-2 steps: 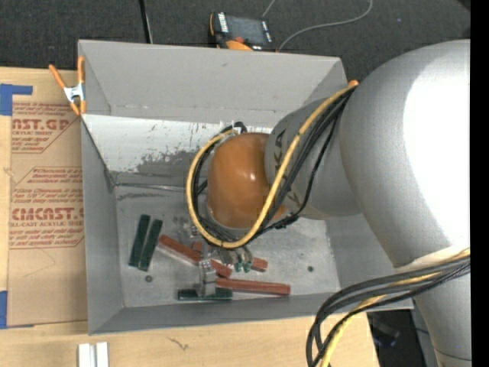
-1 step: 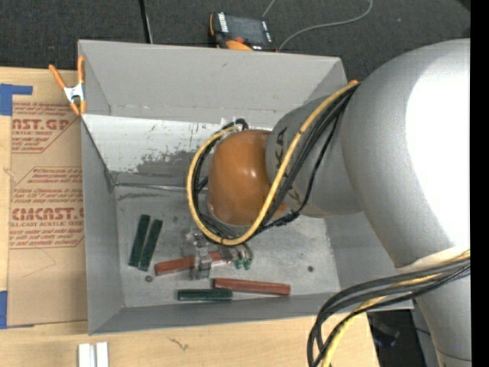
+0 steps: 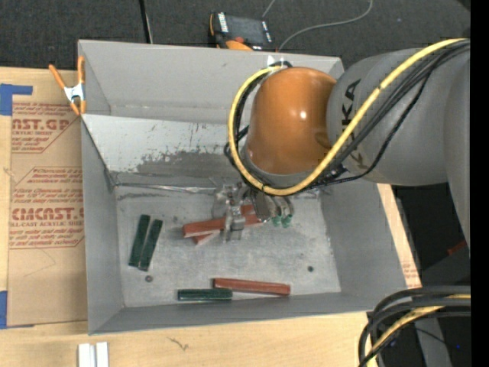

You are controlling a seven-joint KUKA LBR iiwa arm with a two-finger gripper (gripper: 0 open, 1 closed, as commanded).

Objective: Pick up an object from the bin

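By the near wall of the bin lie a dark green stick and a red-brown stick, with paired dark green bars farther left. Mid-floor, the hand sits at the right end of a red flat stick. I cannot tell whether it is wide or narrow.

Grey arm, glossy orange wrist cover, looped yellow-black cables; hand apparently bare metal.
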